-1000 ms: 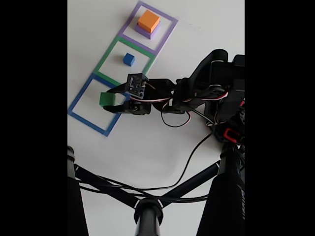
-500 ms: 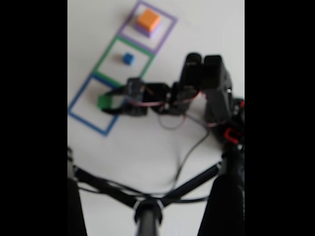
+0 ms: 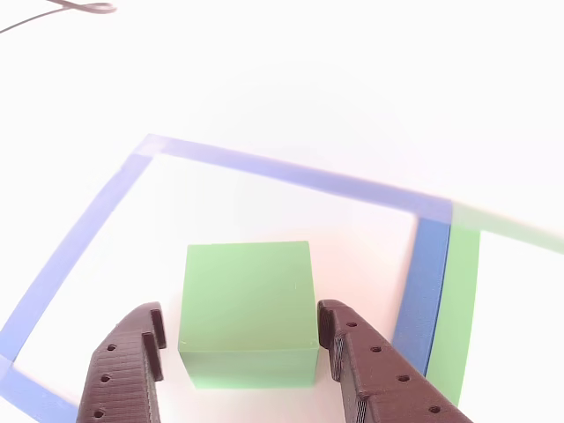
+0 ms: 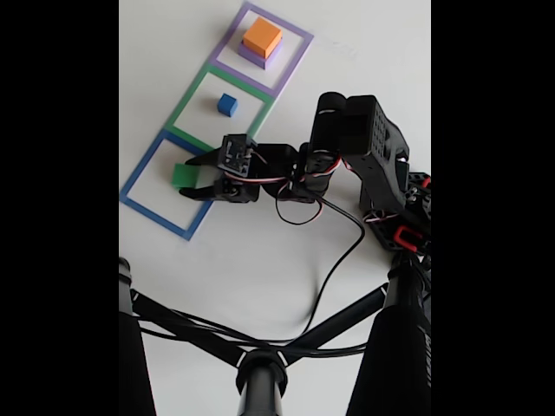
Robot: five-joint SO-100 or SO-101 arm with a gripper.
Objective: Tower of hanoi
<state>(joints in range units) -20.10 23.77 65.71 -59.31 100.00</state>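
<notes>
Inside the blue tape square (image 4: 160,192) on the bench (image 4: 260,260), the green block (image 3: 248,313) is flanked, ungripped, by the opened tool (image 3: 242,339).

The arm (image 4: 351,143) is black plastic, with red and white wires, a looping black cable (image 4: 342,251) and a red clip (image 4: 404,236); its dark ribbed fingers (image 3: 123,374) have small holes.

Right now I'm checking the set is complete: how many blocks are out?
4. Green block in the blue square, between the gripper fingers; blue cube in the green square; orange block atop purple block.
</notes>
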